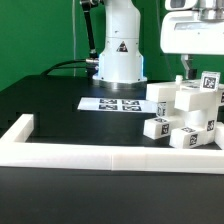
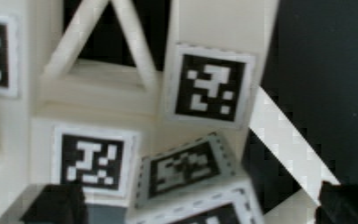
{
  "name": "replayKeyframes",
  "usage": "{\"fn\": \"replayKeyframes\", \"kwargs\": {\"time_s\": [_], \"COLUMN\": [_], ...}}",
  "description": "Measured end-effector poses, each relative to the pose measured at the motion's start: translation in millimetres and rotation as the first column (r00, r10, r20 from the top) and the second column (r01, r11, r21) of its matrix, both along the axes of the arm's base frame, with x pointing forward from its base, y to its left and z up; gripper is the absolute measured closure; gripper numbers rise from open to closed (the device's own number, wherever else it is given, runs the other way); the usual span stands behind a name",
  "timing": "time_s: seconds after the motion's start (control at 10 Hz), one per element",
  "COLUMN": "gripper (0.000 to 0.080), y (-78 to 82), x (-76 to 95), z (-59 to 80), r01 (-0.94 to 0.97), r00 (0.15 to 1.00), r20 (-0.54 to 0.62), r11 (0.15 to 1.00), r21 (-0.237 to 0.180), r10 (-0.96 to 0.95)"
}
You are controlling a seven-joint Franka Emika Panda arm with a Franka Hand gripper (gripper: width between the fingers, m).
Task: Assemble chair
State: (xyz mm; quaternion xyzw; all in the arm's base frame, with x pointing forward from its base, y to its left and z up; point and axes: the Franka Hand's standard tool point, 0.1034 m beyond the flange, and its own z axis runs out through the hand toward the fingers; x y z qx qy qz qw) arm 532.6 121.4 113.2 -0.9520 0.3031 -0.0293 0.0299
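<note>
The chair parts (image 1: 185,112) are chunky white blocks with black-and-white tags. They are clustered on the black table at the exterior view's right, some stacked and some loose in front. My gripper (image 1: 188,72) hangs just above the top of the cluster, close to a tagged upright piece (image 1: 208,84). In the wrist view the gripper (image 2: 199,206) is open, with dark fingertips (image 2: 55,205) far apart. Tagged white pieces (image 2: 208,85) fill the picture between and beyond them. I see nothing held.
The marker board (image 1: 112,103) lies flat in front of the robot base (image 1: 120,60). A long white border rail (image 1: 100,160) runs along the table's front and turns back at the exterior view's left (image 1: 20,128). Cables trail behind the base.
</note>
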Motion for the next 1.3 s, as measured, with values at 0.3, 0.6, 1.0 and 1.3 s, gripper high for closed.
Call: {"fn": "replayKeyframes", "kwargs": {"time_s": [0.3, 0.6, 1.0, 1.3], "gripper": [0.0151, 0.0177, 0.0515, 0.0513], "y": [-4.7, -3.6, -3.6, -3.2], "x": [1.5, 2.0, 2.0, 1.9], "z": [0.5, 1.0, 1.1, 1.1], "r01": [-0.221, -0.305, -0.279, -0.147], "r00": [0.975, 0.952, 0.960, 0.989], "r20": [0.005, 0.003, 0.004, 0.004], "r11": [0.975, 0.951, 0.959, 0.989], "r21": [-0.029, -0.049, -0.047, -0.034], "r10": [0.222, 0.305, 0.279, 0.147]}}
